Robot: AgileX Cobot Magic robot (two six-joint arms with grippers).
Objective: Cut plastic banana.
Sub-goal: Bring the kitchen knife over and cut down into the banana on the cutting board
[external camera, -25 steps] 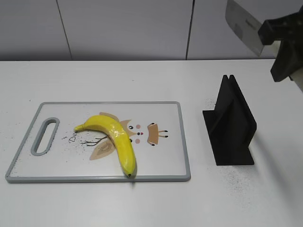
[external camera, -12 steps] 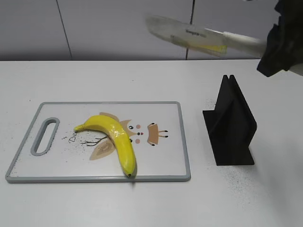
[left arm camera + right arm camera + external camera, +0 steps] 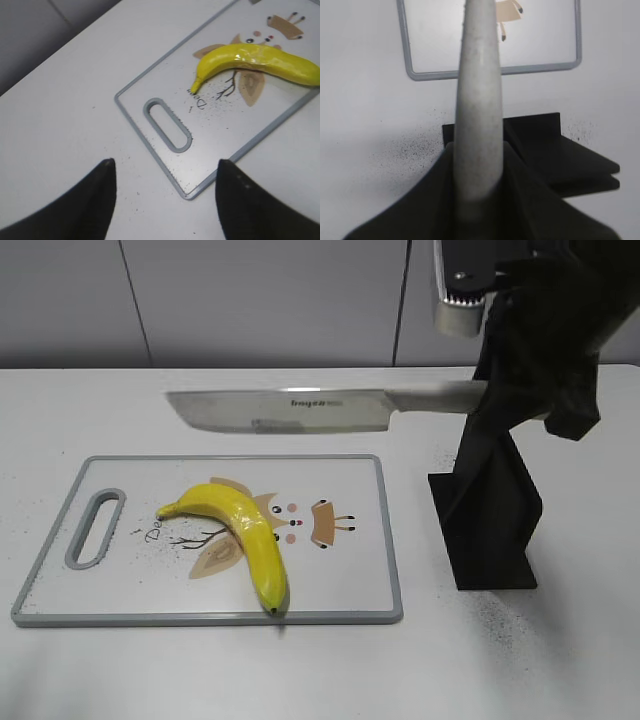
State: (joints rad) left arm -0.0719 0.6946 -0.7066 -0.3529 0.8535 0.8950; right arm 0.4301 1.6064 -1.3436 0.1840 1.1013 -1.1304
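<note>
Holding the knife [image 3: 300,410] level in my right pincer [image 3: 490,395], I have its blade stretched toward nine o'clock in the exterior view, hanging in the air above the far edge of the board [image 3: 340,580], apart from it. My pincer is clamped on the handle; the right wrist view looks straight down the knife's spine [image 3: 479,100] with my dark fingers [image 3: 525,200] pressed on both sides of it.

At the board's middle lies the banana [image 3: 245,535], curved, its stem end toward nine o'clock and its dark tip near the board's six o'clock edge. It rests over a small cartoon print. The blade does not touch it.

At three o'clock from the board stands the black knife stand [image 3: 490,510] on the table [image 3: 150,670], partly behind my right arm.

My left pincer [image 3: 165,200] hovers above the table with its fingers [image 3: 90,200] spread wide and nothing between them, near the board's handle slot [image 3: 167,124]. The banana [image 3: 255,60] sits at one o'clock in that wrist view.
</note>
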